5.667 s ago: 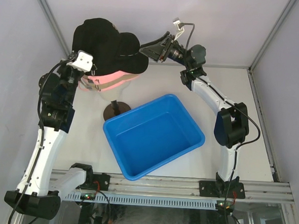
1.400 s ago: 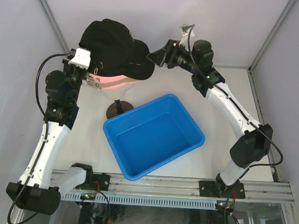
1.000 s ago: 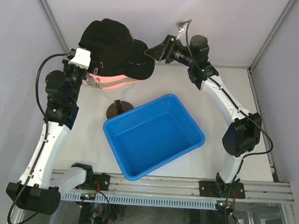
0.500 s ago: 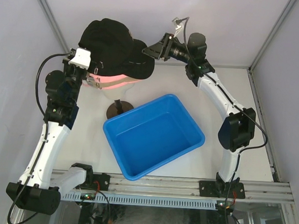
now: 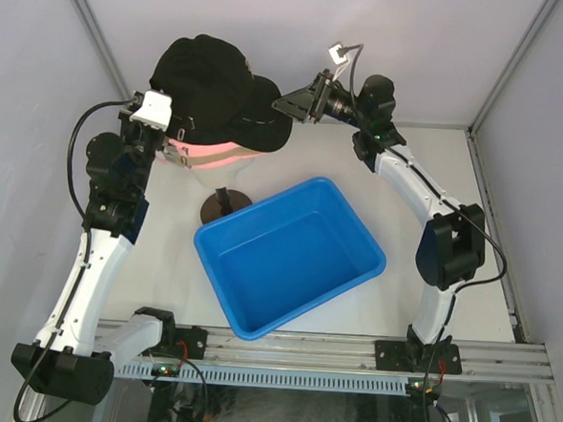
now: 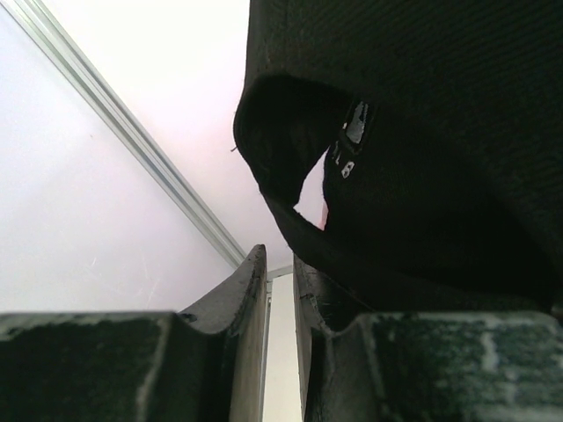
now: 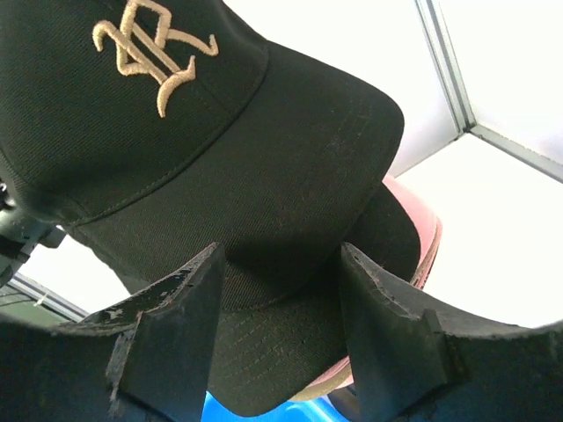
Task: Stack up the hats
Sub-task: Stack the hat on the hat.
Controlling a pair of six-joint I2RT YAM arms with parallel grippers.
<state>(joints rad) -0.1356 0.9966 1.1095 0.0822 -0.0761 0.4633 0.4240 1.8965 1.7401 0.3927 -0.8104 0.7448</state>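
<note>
A: Jaws of the right gripper (image 7: 280,255) are about half open. Those of the left gripper (image 6: 279,264) are nearly closed, and a grasp cannot be told.

B: And what is seen beyond the blue bin (image 5: 256,319)?

A: The hats (image 5: 213,82) are stacked at its far-left corner, black ones over a pink hat (image 5: 213,151). If the top brim (image 7: 290,176) is pushed off-centre, the stack could be tipped or skewed.
</note>
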